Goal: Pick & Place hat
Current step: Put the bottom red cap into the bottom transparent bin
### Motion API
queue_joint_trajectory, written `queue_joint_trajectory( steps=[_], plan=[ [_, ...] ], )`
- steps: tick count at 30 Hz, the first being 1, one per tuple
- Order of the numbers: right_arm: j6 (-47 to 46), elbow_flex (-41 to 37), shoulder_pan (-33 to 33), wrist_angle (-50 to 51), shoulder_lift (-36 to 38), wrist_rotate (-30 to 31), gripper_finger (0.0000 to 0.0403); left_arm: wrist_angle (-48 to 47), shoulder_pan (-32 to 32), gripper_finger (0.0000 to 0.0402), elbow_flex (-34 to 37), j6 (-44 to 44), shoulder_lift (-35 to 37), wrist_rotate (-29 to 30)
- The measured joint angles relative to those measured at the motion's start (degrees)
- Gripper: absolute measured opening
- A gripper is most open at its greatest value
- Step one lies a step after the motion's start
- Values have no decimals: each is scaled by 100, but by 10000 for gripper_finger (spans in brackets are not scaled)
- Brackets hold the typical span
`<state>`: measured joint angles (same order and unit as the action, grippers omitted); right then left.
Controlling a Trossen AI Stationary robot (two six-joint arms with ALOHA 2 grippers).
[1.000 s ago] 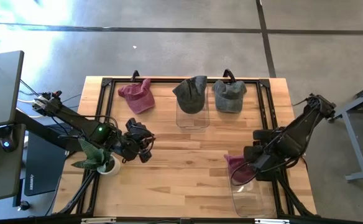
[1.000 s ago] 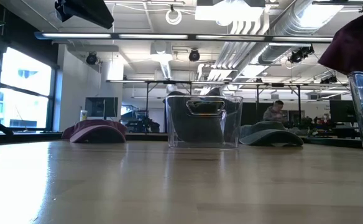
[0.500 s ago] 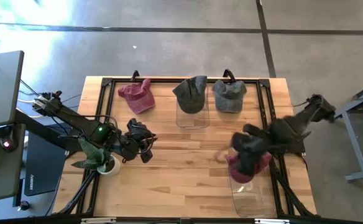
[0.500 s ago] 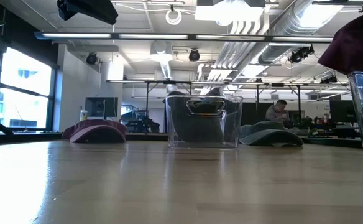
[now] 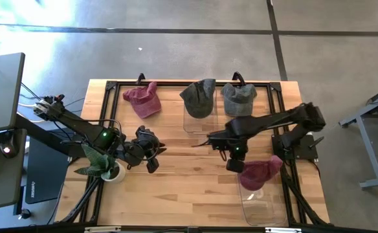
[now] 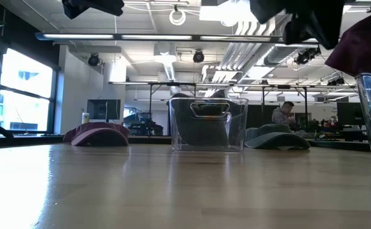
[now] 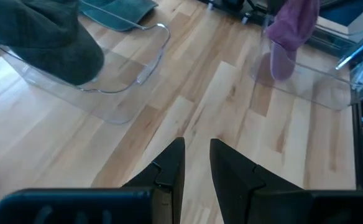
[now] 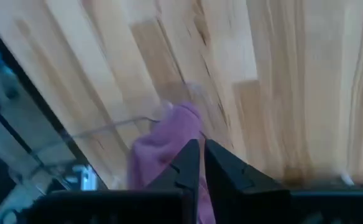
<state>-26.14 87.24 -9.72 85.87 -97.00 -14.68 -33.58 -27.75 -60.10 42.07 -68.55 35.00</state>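
A maroon hat (image 5: 261,172) lies draped over the far rim of a clear bin (image 5: 261,206) at the table's near right; the left wrist view shows this hat (image 7: 292,25) too. My right gripper (image 5: 232,164) hangs just left of that hat, above the table, shut and empty (image 8: 200,149). Another maroon hat (image 5: 142,100) lies on the table at the far left, and a grey hat (image 5: 239,99) at the far right. Between them a dark grey hat (image 5: 199,97) sits in a second clear bin (image 5: 200,123). My left gripper (image 5: 155,151) waits at mid-left, narrowly open with nothing between its fingers (image 7: 197,155).
A potted plant (image 5: 105,165) stands at the table's left edge under my left arm. A black frame (image 5: 176,84) runs along the far edge and down both sides. Bare wood lies between the two arms in the table's middle (image 5: 189,175).
My right gripper has swung from over the near-right bin toward the table's middle, and the arm now reaches out leftward. The maroon hat has stayed on the bin's rim and now shows uncovered. My left gripper has barely shifted.
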Motion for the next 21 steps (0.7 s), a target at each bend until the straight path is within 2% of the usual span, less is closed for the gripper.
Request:
queue_joint_trajectory(
  steps=[3,6,9,13,17,21],
  plan=[
    [369,-2,-18,95,-201,-688,3,45,-2,71,0,15,0,-139],
    [689,-2,-71,-14,-235,-1455,7,65,-2,71,0,15,0,-308],
    [958,-2,-90,-29,-235,-1765,6,62,-2,71,0,15,0,-324],
    [1162,-2,-76,7,-209,-1582,4,54,0,71,0,-24,0,-340],
    [983,-2,-83,43,-45,-775,16,50,-1,71,1,-165,0,-347],
    [784,-2,-41,0,452,-644,43,51,0,71,2,-192,0,-349]
  ],
)
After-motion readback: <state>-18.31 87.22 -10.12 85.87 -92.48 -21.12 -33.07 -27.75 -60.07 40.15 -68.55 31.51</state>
